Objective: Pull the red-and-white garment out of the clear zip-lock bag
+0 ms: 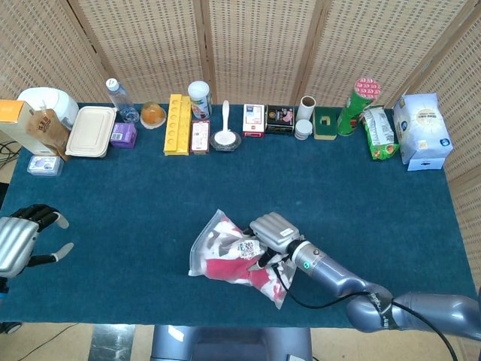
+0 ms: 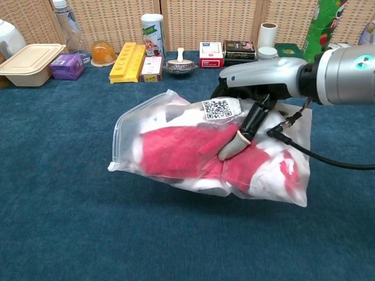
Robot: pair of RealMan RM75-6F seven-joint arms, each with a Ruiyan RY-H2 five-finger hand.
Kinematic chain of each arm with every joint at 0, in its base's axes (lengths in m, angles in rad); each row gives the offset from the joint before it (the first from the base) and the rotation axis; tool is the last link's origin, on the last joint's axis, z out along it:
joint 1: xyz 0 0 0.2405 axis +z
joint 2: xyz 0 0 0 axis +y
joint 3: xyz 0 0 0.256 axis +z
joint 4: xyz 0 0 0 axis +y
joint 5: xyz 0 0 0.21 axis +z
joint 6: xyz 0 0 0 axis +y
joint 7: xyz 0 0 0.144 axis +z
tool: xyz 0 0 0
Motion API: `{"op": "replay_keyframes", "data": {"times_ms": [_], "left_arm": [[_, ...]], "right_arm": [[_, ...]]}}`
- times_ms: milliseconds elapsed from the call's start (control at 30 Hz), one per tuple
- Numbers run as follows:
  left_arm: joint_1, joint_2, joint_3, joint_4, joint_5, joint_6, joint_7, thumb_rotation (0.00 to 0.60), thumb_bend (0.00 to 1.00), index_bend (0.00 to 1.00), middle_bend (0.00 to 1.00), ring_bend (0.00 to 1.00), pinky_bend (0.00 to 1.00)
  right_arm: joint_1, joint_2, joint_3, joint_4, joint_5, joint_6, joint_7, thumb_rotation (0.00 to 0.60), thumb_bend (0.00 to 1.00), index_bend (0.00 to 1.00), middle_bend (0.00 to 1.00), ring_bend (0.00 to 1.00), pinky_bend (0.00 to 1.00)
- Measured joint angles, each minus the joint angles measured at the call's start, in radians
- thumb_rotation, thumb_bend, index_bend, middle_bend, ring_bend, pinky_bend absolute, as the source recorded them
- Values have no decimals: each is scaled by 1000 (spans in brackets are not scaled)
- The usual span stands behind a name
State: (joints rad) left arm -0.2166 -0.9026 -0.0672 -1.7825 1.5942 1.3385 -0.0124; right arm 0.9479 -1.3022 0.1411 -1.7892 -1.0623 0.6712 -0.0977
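The clear zip-lock bag (image 1: pixel 222 254) hangs lifted off the blue table, its sealed opening edge (image 2: pixel 117 146) pointing left. The red-and-white garment (image 2: pixel 176 151) is bunched inside it, wholly enclosed. My right hand (image 1: pixel 273 231) grips the bag from above near its QR-code label (image 2: pixel 218 108), with the thumb (image 2: pixel 240 133) pressed against the front of the plastic. My left hand (image 1: pixel 20 239) hovers at the table's left edge, well away from the bag, fingers spread and holding nothing. It appears only in the head view.
A row of goods lines the table's far edge: a lidded tan box (image 1: pixel 91 131), a yellow tray (image 1: pixel 177 124), a scrubber with a white handle, small boxes (image 1: pixel 279 119), a green tube (image 1: pixel 353 105) and a white packet (image 1: pixel 422 131). Blue cloth (image 1: pixel 113 203) lies between them and the bag.
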Motion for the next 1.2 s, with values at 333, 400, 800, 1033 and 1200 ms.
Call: {"op": "replay_keyframes", "data": {"times_ms": [333, 400, 800, 1033, 1200], "left_arm": [[-165, 2, -28, -81, 25, -196, 86, 600, 195, 464, 896, 809, 798], [-193, -5, -32, -87, 27, -228, 94, 600, 193, 464, 967, 880, 852], [-348, -31, -51, -146, -22, -428, 55, 600, 206, 463, 1000, 1000, 967], [-401, -81, -61, -142, -40, -465, 7, 600, 209, 463, 1000, 1000, 967], [-437, -117, -66, -132, -50, -493, -29, 600, 209, 463, 1000, 1000, 967]], "right_arm": [[-46, 46, 64, 1, -246, -88, 382, 467, 176, 829, 859, 1000, 957], [-47, 47, 73, 7, -284, -97, 440, 466, 177, 829, 859, 1000, 960], [-17, 35, 77, 56, -391, -112, 624, 467, 177, 829, 859, 1000, 968], [1, 29, 63, 66, -409, -111, 662, 468, 176, 829, 859, 1000, 971], [11, 23, 57, 71, -411, -109, 690, 466, 176, 829, 858, 1000, 971]]}}
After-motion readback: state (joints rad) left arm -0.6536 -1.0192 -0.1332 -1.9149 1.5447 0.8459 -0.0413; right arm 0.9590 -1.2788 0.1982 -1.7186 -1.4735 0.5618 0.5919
